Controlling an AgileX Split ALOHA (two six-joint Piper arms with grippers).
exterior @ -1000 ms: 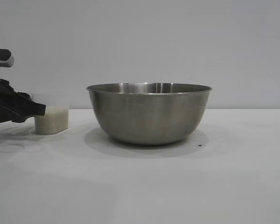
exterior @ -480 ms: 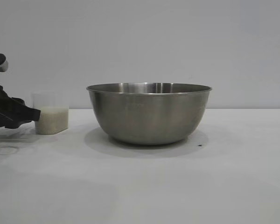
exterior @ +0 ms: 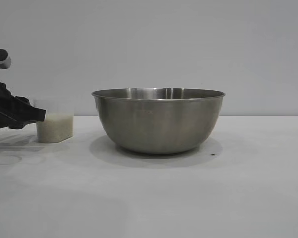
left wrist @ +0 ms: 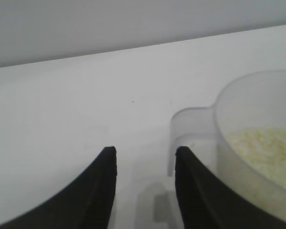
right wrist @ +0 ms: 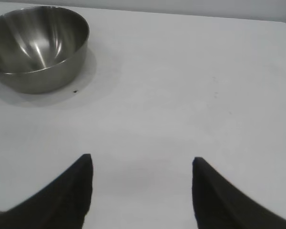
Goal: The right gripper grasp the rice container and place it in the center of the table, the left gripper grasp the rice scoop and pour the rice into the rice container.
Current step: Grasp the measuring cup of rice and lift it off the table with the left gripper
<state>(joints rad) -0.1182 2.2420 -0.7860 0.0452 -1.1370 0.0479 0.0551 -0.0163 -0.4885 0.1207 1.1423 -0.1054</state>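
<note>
at mid-left, the left gripper (exterior: 39,116) stood unclenched beside the rice scoop (exterior: 54,127), its handle (left wrist: 188,129) outside the gap; it should shift to straddle it. steel rice container (exterior: 159,120) sat centre; right gripper (right wrist: 140,183) spread, empty.

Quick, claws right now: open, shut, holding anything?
Left claw: open, empty, beside the scoop handle.
Right claw: open, empty, over bare table, away from the bowl.

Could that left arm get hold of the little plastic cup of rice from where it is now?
Probably yes. The left gripper is right at the rice scoop, jaws open with nothing between them. The scoop's handle sits just off one jaw rather than in the gap, so a small sideways shift looks needed.
</note>
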